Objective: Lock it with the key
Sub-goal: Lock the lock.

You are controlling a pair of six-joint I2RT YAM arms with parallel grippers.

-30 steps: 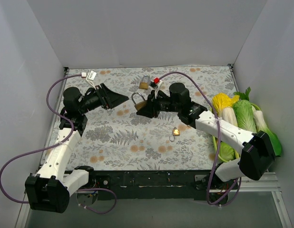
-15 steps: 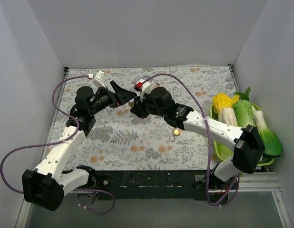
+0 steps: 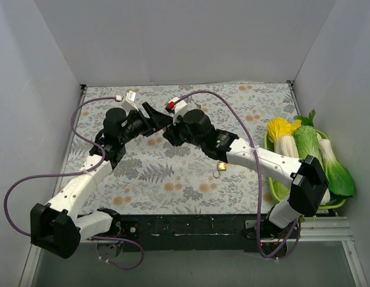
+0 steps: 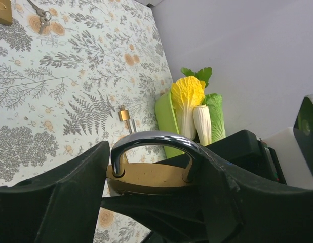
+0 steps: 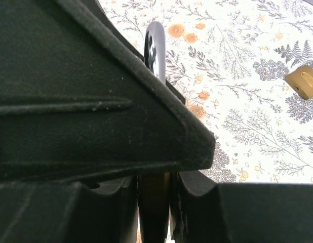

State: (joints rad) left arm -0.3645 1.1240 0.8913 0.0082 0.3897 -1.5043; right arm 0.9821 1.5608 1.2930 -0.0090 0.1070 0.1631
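— Left gripper (image 4: 155,152) has swung in to meet the right gripper (image 5: 154,202). Its fingers straddle the shackle (image 4: 156,136); pinching or not, I cannot tell.
— Right?
— Clamped on the padlock (image 4: 146,177) body.
— The key (image 4: 40,15)?
— Lying slantwise on the mat (image 4: 25,101), well beyond both grippers, unheld.

Small padlock (image 3: 221,165) left of basket (image 4: 165,116)
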